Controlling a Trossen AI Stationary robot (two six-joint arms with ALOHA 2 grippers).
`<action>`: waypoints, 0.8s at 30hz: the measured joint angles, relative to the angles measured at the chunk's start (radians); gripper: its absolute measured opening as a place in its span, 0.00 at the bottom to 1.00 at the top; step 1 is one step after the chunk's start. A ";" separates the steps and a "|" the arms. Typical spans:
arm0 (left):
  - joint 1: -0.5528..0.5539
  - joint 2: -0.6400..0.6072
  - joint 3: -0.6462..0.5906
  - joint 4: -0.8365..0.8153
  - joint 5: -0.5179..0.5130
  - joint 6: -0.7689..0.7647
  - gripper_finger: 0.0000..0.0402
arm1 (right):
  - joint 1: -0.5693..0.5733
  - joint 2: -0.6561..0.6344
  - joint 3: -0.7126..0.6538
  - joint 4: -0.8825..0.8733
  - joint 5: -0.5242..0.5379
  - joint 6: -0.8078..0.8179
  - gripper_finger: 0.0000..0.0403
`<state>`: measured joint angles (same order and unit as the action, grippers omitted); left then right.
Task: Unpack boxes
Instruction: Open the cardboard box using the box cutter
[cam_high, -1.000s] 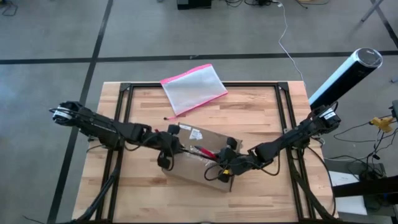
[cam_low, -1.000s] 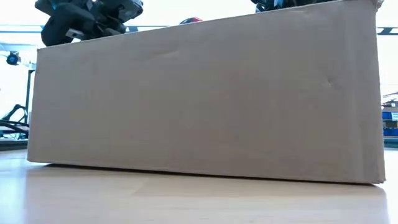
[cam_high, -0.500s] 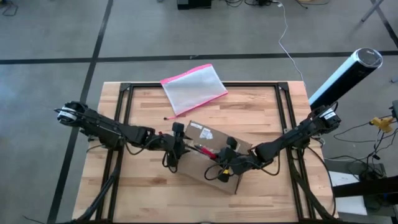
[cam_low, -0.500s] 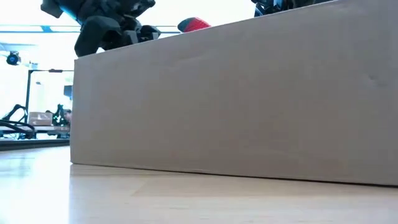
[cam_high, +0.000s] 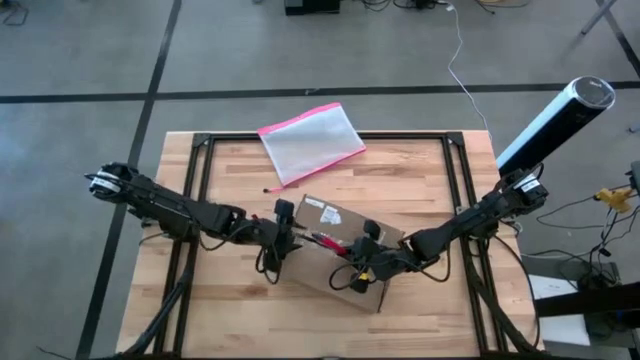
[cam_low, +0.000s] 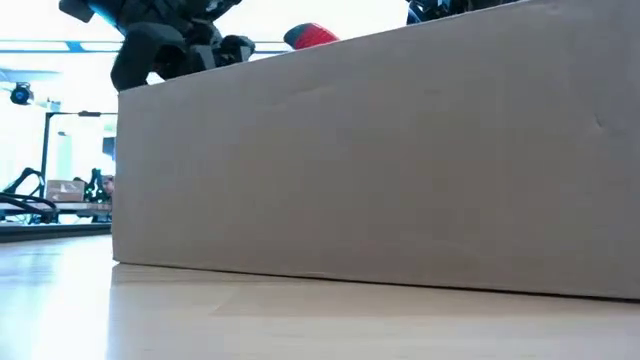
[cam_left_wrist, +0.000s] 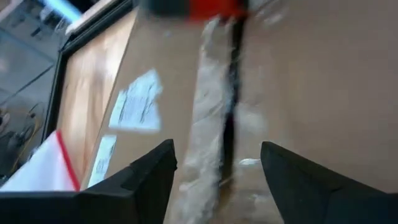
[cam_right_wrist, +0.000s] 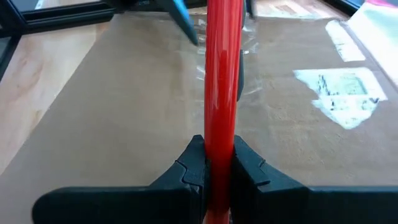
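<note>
At the centre of the butcher-block table (cam_high: 420, 180), the brown cardboard box (cam_high: 335, 255) is lying flat with its taped seam facing up and its white labels (cam_right_wrist: 341, 89) showing on the top panel. The right gripper (cam_right_wrist: 214, 163) is pressing its fingers together on a red-handled cutting tool (cam_right_wrist: 222, 74), holding it low over the box top with the far end pointing along the clear tape (cam_left_wrist: 211, 143) toward the opposite arm. The left gripper (cam_left_wrist: 217, 168) is hovering at the box's other end with its fingers spread apart and nothing between them, straddling the seam line as seen from its wrist camera. In the low view the box wall is filling most of the frame, with the tool's red tip showing just above the top edge. A pink-edged mesh pouch (cam_high: 310, 142) is lying well apart at the table's far edge. Judged from these views, the flaps are lying closed and the tape is slit along the seam, with a dark gap between them, so the task is at an early stage: cutting the seam is well under way, while folding back the flaps and removing the contents remain to be done.
</note>
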<state>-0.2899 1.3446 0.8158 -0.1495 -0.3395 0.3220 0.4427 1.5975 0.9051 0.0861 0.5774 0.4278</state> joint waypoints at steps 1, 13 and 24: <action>-0.013 -0.002 0.019 -0.006 0.006 -0.001 0.55 | 0.000 -0.001 0.000 0.000 0.000 -0.002 0.05; -0.141 0.141 0.083 0.013 0.112 -0.109 0.57 | 0.000 -0.002 0.009 0.001 0.000 -0.010 0.05; -0.174 0.174 0.214 -0.109 0.180 -0.155 0.57 | 0.000 -0.003 0.010 0.000 -0.002 -0.010 0.05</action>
<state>-0.4635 1.5184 1.0295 -0.2588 -0.1598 0.1671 0.4431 1.5948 0.9154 0.0862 0.5751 0.4177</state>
